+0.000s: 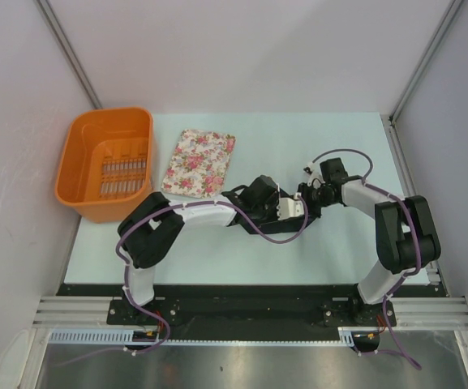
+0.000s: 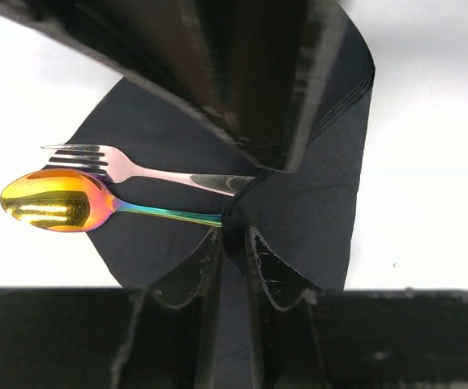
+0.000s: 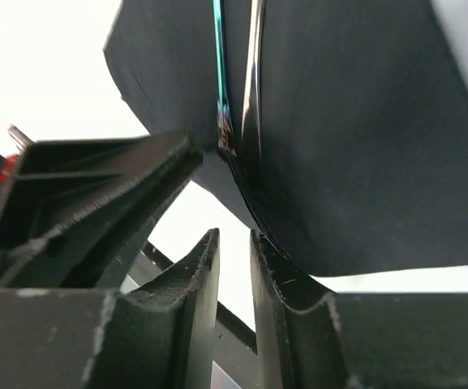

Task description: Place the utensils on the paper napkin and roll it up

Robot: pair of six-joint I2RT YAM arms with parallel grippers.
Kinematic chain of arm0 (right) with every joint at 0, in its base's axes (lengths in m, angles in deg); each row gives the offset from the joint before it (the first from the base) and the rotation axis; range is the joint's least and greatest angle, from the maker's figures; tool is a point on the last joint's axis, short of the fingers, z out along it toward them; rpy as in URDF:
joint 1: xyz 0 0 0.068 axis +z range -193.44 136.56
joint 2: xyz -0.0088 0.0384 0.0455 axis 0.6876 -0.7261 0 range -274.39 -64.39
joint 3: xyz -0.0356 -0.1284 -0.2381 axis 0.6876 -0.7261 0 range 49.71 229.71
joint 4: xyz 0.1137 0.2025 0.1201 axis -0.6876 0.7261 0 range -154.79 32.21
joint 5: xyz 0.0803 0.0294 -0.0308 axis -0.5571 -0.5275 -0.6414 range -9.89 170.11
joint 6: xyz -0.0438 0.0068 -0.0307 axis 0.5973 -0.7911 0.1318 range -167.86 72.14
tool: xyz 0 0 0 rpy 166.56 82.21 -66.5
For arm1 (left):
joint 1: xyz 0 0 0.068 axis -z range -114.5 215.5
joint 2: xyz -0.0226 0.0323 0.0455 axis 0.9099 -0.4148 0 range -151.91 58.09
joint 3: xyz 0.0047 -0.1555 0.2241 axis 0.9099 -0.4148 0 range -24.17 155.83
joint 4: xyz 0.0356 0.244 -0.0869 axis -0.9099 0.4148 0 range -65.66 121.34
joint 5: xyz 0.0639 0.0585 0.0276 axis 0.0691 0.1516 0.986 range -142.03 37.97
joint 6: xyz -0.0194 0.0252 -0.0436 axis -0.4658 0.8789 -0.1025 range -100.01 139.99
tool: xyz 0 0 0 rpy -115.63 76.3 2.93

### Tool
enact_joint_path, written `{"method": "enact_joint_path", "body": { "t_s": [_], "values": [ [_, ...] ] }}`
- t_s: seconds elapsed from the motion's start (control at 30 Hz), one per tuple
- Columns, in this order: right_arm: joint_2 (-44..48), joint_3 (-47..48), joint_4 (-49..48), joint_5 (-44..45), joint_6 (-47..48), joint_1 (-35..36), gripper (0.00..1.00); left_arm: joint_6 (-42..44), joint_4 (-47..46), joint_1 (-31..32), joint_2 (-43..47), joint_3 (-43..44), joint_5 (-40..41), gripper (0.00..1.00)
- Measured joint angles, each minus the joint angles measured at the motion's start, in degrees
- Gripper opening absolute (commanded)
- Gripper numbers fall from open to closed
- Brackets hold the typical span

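Note:
The black paper napkin [image 2: 298, 211] lies on the table, with one side folded over the handles of a gold-headed spoon [image 2: 51, 201] and a fork [image 2: 120, 166]. Their heads stick out past its far left corner. My left gripper [image 2: 234, 243] is shut on the folded napkin edge just below the spoon handle. My right gripper [image 3: 234, 243] is almost shut with only bare table in its narrow gap; the napkin fold [image 3: 363, 121] touches its right finger. Both handles [image 3: 218, 73] run up that view. In the top view the left gripper [image 1: 292, 209] and the right gripper [image 1: 306, 198] meet mid-table and hide the napkin.
An orange basket [image 1: 108, 162] stands at the far left. A pink-and-white floral cloth [image 1: 199, 162] lies to its right, behind the left arm. The two grippers are very close together; the right gripper's fingers [image 2: 274, 81] fill the top of the left wrist view.

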Motion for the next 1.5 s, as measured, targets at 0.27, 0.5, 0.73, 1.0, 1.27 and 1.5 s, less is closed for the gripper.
{"method": "enact_joint_path", "body": {
  "t_s": [0.27,0.5,0.73,1.0,1.27,1.5],
  "values": [
    [1.2,-2.8,-0.3,0.0,-0.1,4.3,0.25,-0.7,-0.2,-0.2,-0.7,0.0,0.1,0.32],
    [-0.9,-2.8,-1.2,1.8,-0.1,3.9,0.24,-4.1,-0.3,-1.5,-0.7,0.0,-0.4,0.47],
    [-3.6,-2.8,-1.3,3.9,-0.1,2.9,0.24,-14.1,3.0,-3.8,4.6,-0.3,-4.8,0.53],
    [-4.4,-2.7,-1.4,4.4,-0.2,2.6,0.24,-27.9,3.0,-3.7,7.6,-4.0,-11.5,0.32],
    [-4.4,-2.5,-1.4,4.7,-0.3,2.3,0.23,-35.5,3.2,-4.5,3.3,-3.6,-15.1,0.21],
    [-4.4,-2.1,-1.6,5.4,-0.3,2.9,0.23,-42.0,3.2,-8.5,-2.7,-0.8,-17.6,0.17]
  ]
}}
